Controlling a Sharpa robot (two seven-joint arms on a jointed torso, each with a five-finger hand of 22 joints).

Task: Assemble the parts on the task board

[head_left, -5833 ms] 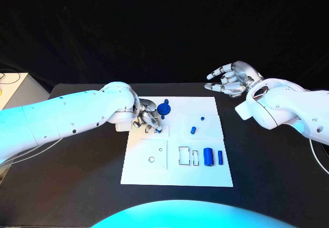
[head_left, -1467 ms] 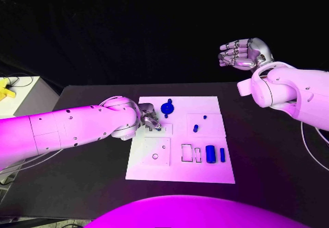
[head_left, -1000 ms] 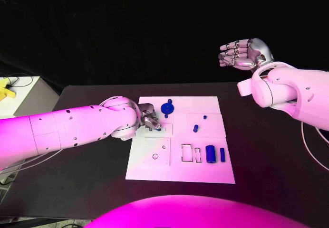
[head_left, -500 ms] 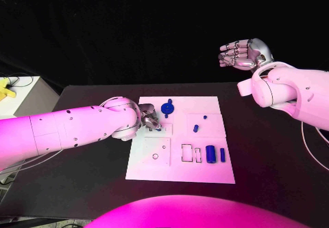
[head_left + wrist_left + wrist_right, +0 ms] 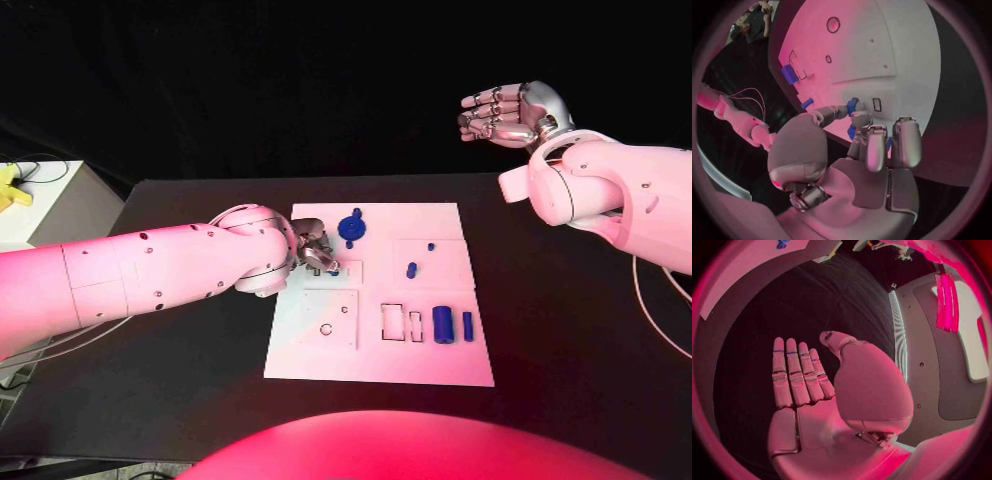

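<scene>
Left silver hand (image 5: 316,256) pinches a small blue part (image 5: 852,105) right over the white task board (image 5: 378,366), far nearer than the raised, open, empty right hand (image 5: 508,113).

Two bulky white arms with smooth, rounded shells — the left arm (image 5: 130,275) enters from the left edge of the head view, the right arm (image 5: 613,195) from the right edge. Small dark screw dots stud both shells. Each ends in a silver, segmented metal hand: left hand (image 5: 316,255), right hand (image 5: 508,112). A thin pale cable trails below the left arm — lower left of the frame.
</scene>
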